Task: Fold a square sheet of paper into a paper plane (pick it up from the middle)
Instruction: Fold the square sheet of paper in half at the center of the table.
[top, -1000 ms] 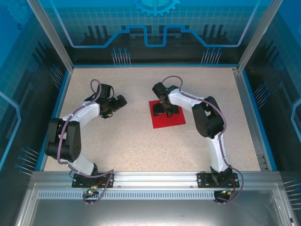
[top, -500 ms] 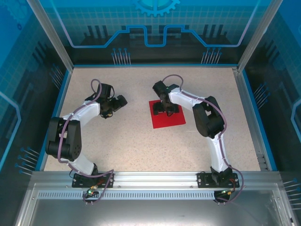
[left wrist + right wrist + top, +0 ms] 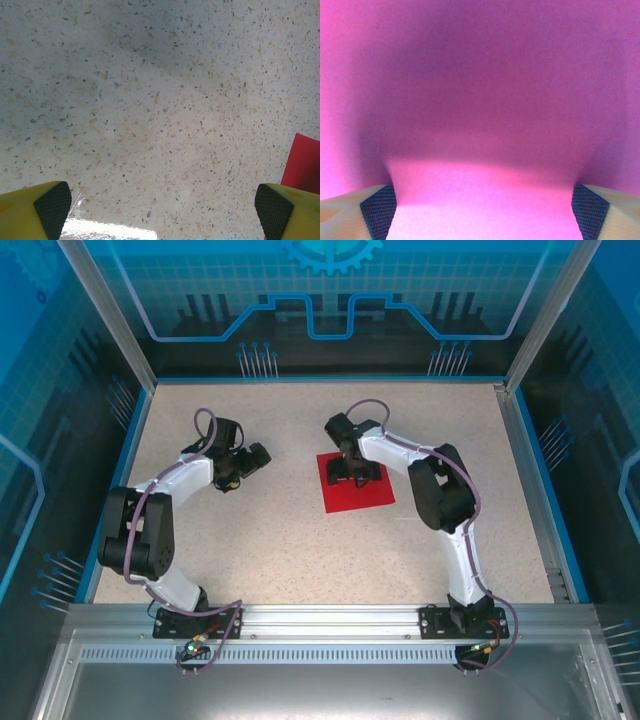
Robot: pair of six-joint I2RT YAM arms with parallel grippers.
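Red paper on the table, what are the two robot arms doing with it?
The right arm's pincer is down low over the far part of the square sheet of paper, with its jaws wide open and not gripping. The sheet lies flat and unfolded on the table. The left pincer hangs open over bare table to the sheet's left. No fold has been made yet.
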